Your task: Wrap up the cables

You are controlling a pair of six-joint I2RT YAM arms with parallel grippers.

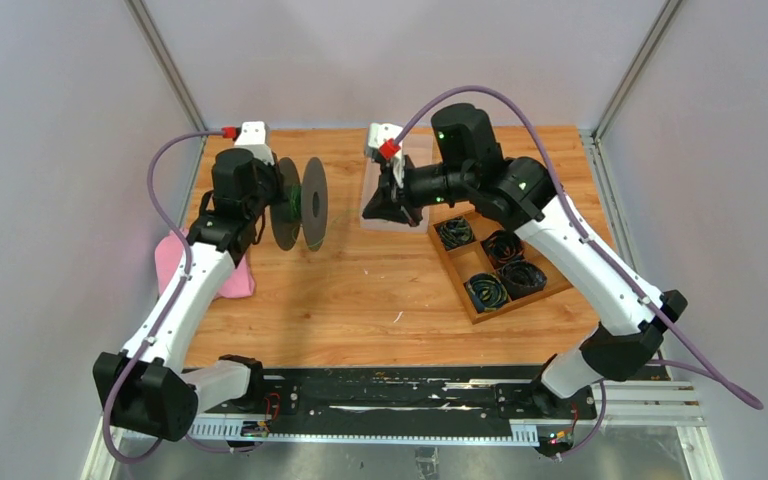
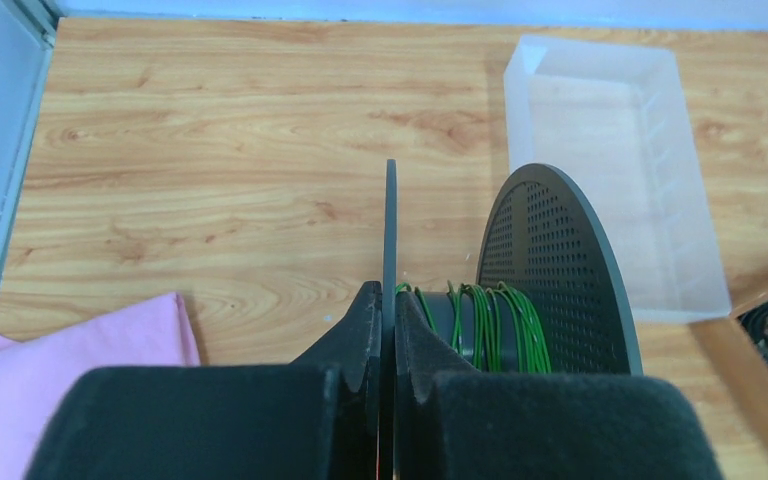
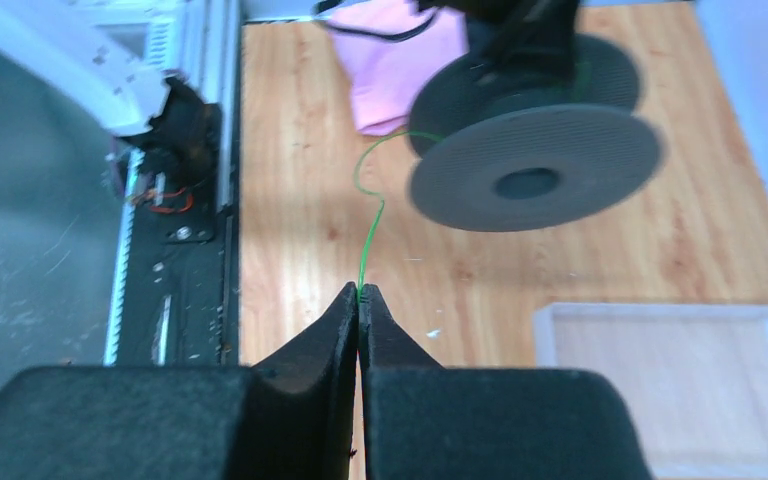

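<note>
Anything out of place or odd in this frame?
Nothing spilled or damaged. The green wire between the spool and the right gripper runs slack with a kink, not taut, and its turns on the spool look loose and uneven.

spool (image 1: 313, 203): I count one
green cable (image 3: 370, 250): one
clear bin (image 2: 600, 180): one
wooden tray (image 1: 450, 272): one
dark bundles (image 1: 487, 291): four
pink cloth (image 1: 238, 282): one

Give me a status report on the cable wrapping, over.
Left gripper shut on spool flange. Right gripper shut on green wire end; several turns on hub. Nothing across the wire's run.
</note>
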